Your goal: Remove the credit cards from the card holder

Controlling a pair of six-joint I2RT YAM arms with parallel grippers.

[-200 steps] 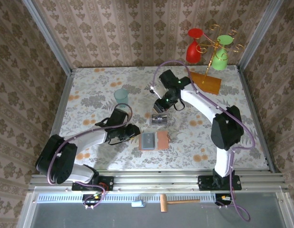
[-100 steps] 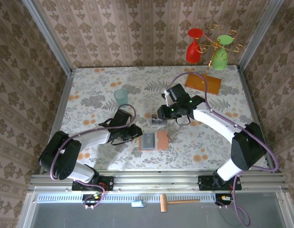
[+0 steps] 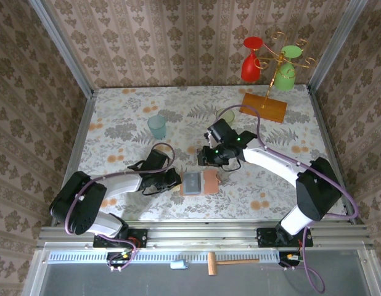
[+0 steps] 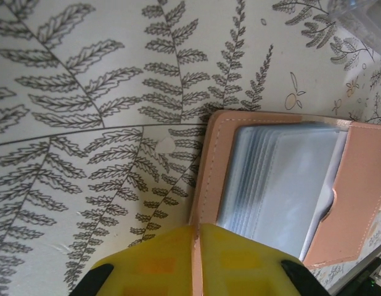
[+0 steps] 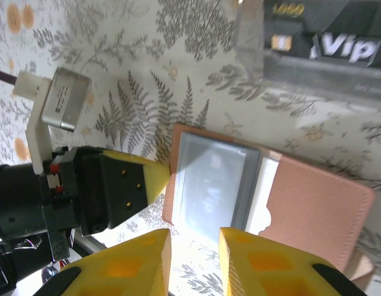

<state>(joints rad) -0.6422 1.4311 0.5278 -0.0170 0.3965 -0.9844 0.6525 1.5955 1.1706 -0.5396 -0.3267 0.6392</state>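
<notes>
**Left tool (image 4: 196,240) pins card holder (image 4: 357,185) as right tool (image 5: 193,256) moves toward its pockets**

Seen from my remote station, the left tool is pinched narrow on the pink border of the card holder. The holder lies open like a book on the fern-patterned bench (image 4: 86,92), grey-blue sleeves facing up and its plain pink half spread beside them. As I read it, that grip anchors the holder so it neither slides nor folds shut when a card is drawn.

The right tool is still well above and behind the sleeves, its yellow fingers (image 5: 129,271) apart and holding nothing, heading for a dip into the pocket. Near the holder stands a clear tray (image 5: 249,37) with a dark credit card (image 5: 338,46) marked "Vip" lying in it, which I take to be the drop-off point.

Whether any card is left in the sleeves I cannot tell; from both wrist cameras they look pale and glossy. My judgement is that the job is well along. Any further reach calls for a shallow, careful pinch at the sleeve mouth.
</notes>
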